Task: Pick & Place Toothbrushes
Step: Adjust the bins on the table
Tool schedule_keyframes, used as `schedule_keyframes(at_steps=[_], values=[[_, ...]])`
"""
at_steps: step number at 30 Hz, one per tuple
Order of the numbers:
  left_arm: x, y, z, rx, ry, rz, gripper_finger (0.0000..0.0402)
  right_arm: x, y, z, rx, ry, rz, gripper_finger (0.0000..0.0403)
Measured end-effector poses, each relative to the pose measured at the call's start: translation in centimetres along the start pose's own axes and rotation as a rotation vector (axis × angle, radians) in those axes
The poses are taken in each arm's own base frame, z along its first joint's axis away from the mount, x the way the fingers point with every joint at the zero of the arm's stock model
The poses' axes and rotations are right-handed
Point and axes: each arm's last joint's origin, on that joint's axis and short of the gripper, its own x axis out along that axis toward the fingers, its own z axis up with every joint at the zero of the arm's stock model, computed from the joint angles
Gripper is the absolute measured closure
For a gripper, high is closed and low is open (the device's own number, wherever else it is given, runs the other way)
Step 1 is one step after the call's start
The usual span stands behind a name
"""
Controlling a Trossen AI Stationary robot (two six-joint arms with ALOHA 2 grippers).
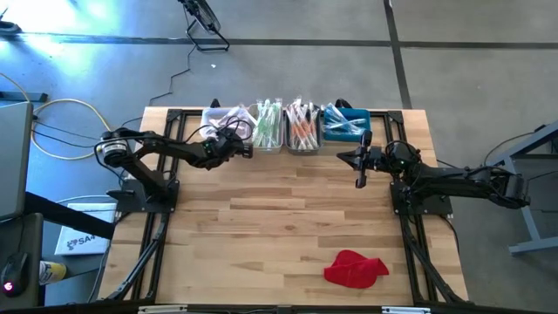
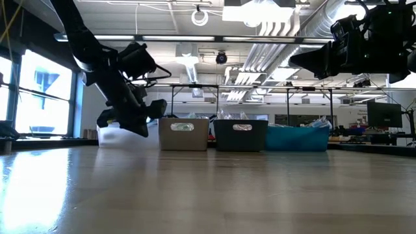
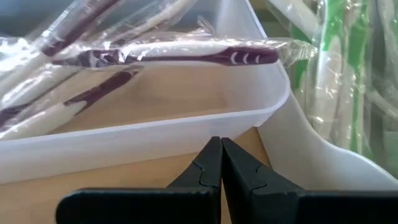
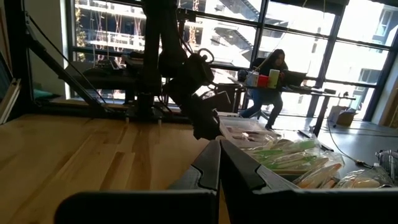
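Fingers of the left gripper (image 3: 221, 163) are pressed together with nothing between them, hovering just in front of the white bin (image 1: 223, 122), the leftmost of four bins in a row along the table's (image 1: 288, 218) far edge. Wrapped toothbrushes (image 3: 168, 55) lie inside that bin, just beyond the fingertips and apart from them; one dark-red handle rests across its rim. More toothbrushes fill the beige bin (image 1: 268, 129), grey bin (image 1: 302, 129) and blue bin (image 1: 345, 124). The right gripper (image 1: 360, 169) is also closed and empty, raised near the blue bin. One red cloth (image 1: 355, 268) lies well apart at the near edge. No writing is readable on the wrappers.
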Motion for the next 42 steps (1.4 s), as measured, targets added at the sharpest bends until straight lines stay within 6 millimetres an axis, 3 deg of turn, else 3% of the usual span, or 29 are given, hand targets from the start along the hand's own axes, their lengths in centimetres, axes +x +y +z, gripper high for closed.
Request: schedule_keyframes(at_steps=[12,23,31,42], values=[[0.2,0.0,0.4,0.0,-0.014,-0.016,0.0401,0.0,0.0,0.0,0.0,0.0,-0.001,0.0401],[-1.1,-1.5,-1.1,0.055,0.074,-0.137,0.0401,0.0,0.0,-0.1,0.002,0.013,-0.001,0.0401],[-1.3,0.2,-2.1,0.036,0.039,0.12,0.0401,0.0,0.0,-0.1,0.028,0.014,0.001,0.0401],[-0.5,1.4,-0.9,0.008,-0.056,0.241,0.0401,0.0,0.0,-0.2,0.031,0.016,0.001,0.0401]])
